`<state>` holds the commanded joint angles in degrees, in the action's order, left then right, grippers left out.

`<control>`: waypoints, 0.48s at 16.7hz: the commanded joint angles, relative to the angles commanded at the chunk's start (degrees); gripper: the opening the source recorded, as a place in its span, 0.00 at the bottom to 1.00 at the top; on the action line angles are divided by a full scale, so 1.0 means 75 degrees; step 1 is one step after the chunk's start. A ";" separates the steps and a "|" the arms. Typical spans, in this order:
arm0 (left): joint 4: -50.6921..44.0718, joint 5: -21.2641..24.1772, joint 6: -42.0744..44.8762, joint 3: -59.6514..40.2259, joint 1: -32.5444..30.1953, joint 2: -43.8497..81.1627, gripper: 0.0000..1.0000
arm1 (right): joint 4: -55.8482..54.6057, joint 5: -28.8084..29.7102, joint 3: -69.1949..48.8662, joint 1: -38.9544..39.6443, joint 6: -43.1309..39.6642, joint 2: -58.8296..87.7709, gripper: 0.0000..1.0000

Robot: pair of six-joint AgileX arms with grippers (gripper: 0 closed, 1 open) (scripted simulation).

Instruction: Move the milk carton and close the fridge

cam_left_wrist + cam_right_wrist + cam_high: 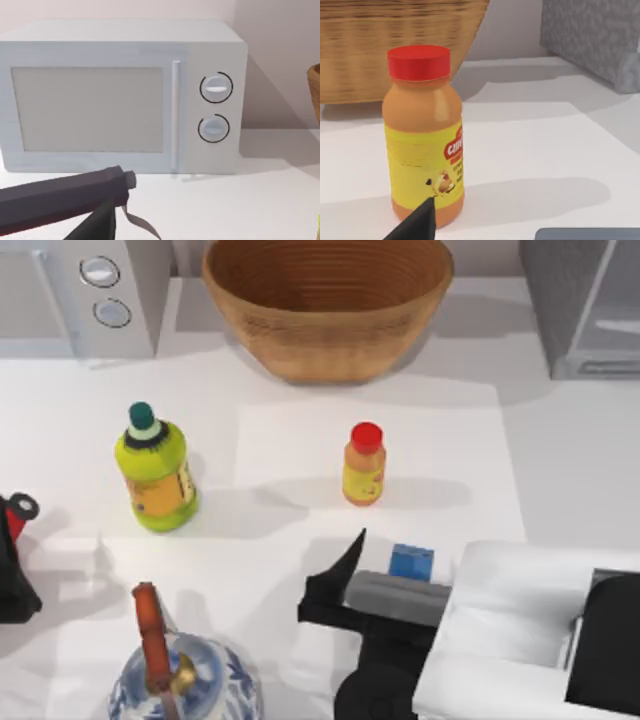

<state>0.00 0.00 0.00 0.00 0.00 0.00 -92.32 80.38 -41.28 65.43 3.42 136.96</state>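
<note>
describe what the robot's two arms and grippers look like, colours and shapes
The right arm has bulky white, boxy casing, a dark grey block at the wrist and black parts ahead of it. The right gripper is black with thin, pointed fingers. The left gripper at the table's left edge is black.

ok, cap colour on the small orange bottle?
Red cap on the orange bottle, clearest in the right wrist view.

Woven wicker basket (327, 302); glossy plastic red-capped bottle (424, 135); speckled fridge (592, 37).
</note>
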 joint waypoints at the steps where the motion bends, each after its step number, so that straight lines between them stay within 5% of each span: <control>1: 0.0000 0.0000 0.0000 0.0000 0.0000 0.0000 1.00 | -0.0004 -0.0003 -0.0001 -0.0003 -0.0003 0.0001 1.00; 3: 0.0000 0.0000 0.0000 0.0000 0.0000 0.0000 1.00 | -0.0004 -0.0003 -0.0001 -0.0003 -0.0003 0.0001 1.00; 8: 0.0000 0.0000 0.0000 0.0000 0.0000 0.0000 1.00 | -0.0004 -0.0003 -0.0001 -0.0003 -0.0003 0.0001 0.62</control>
<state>0.00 0.00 0.00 0.00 0.00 0.00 -92.35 80.35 -41.28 65.41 3.40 136.97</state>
